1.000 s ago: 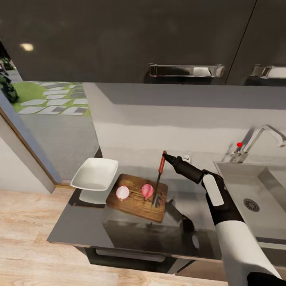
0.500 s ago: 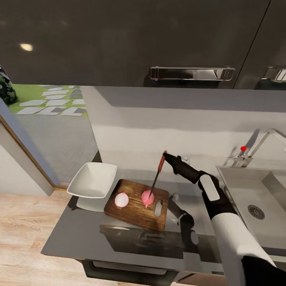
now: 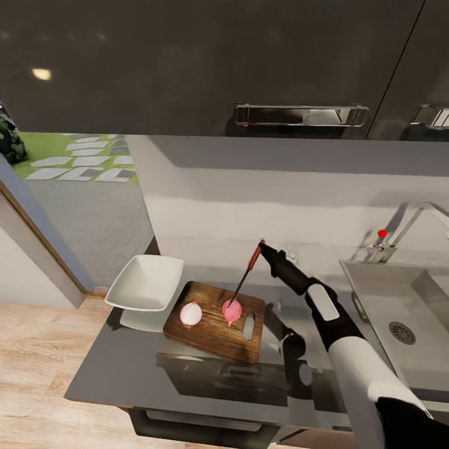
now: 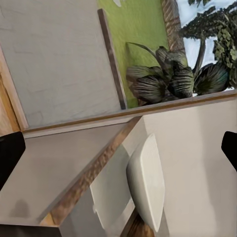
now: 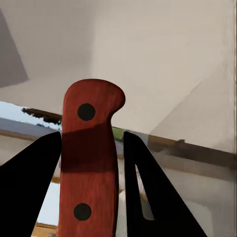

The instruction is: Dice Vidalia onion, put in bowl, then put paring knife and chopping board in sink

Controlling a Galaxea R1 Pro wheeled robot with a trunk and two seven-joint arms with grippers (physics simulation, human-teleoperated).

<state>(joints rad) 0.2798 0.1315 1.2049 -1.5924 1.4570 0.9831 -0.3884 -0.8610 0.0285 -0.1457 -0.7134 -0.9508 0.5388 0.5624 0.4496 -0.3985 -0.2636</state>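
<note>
The Vidalia onion lies in two pinkish pieces, one [image 3: 191, 313] and the other [image 3: 231, 310], on the dark brown chopping board [image 3: 212, 330]. My right gripper [image 3: 264, 249] is shut on the red handle of the paring knife [image 3: 253, 257], held above the board's far side. The dark blade slants down and its tip touches the right onion piece. In the right wrist view the red handle [image 5: 90, 158] sits between my black fingers [image 5: 29, 187]. The white bowl [image 3: 145, 284] stands just left of the board. The left gripper [image 4: 118, 153] is open, with the bowl [image 4: 147, 185] ahead of it.
The steel sink [image 3: 430, 293] with its dark drain [image 3: 402, 332] and the chrome tap [image 3: 408, 224] with a red knob is at the right. The grey countertop [image 3: 125, 368] ends at a wooden floor on the left. Dark wall cabinets [image 3: 299, 115] hang above.
The knife blade has swung left from the board's handle-slot end onto the right onion piece. The head view has shifted slightly; the board and bowl stay put.
</note>
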